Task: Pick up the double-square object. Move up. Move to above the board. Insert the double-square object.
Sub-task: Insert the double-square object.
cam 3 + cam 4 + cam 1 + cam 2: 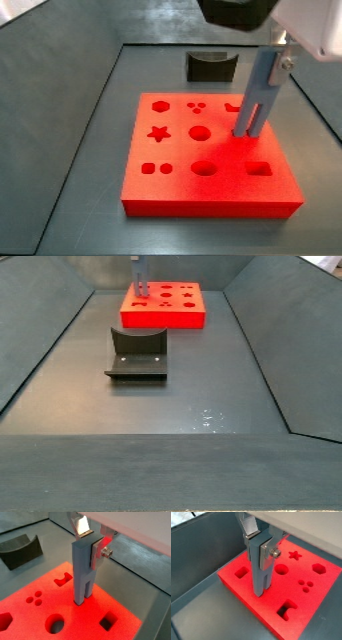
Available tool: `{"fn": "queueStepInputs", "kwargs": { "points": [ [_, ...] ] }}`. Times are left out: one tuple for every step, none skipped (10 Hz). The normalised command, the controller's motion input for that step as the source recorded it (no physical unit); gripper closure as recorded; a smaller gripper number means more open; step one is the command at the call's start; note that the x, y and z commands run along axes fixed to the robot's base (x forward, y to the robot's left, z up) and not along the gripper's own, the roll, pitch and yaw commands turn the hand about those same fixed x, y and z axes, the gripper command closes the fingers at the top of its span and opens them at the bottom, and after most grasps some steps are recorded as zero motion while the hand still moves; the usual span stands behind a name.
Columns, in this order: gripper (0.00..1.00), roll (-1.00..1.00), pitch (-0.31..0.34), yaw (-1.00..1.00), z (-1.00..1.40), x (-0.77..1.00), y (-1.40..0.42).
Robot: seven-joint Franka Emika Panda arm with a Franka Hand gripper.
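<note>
My gripper (91, 541) is shut on the top of the double-square object (83, 572), a tall light blue-grey peg held upright. It also shows in a wrist view (260, 567) and a side view (257, 95). The peg's lower end meets the top face of the red-orange board (174, 188), between the notched cutout (238, 105) and the rectangular cutout (258, 168). I cannot tell whether the end is inside a cutout. The board also shows in both wrist views (80, 619) (319, 586) and far back in a side view (163, 319). The gripper is above the board's right side (277, 60).
The dark fixture (210, 66) stands on the grey floor beyond the board, also seen in a wrist view (17, 549) and a side view (138, 353). Grey sloping walls (54, 346) enclose the floor on all sides.
</note>
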Motion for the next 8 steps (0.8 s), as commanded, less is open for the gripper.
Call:
{"fn": "queueStepInputs", "kwargs": {
  "points": [
    [1.00, 0.00, 0.034, 0.00, -0.18, 0.13, -0.01],
    [1.00, 0.00, 0.023, 0.00, -0.19, 0.09, 0.00],
    [1.00, 0.00, 0.023, 0.00, -0.22, 0.08, -0.01],
    [1.00, 0.00, 0.007, 0.00, -0.28, 0.02, 0.00],
    [1.00, 0.01, 0.000, 0.00, -0.31, 0.00, 0.00],
    [1.00, 0.00, 0.000, -0.01, -0.31, 0.00, 0.00],
    [1.00, 0.00, 0.000, -0.01, -0.34, 0.00, 0.00],
    [1.00, 0.00, 0.000, 0.00, -0.33, 0.00, 0.00]
  ]
}}
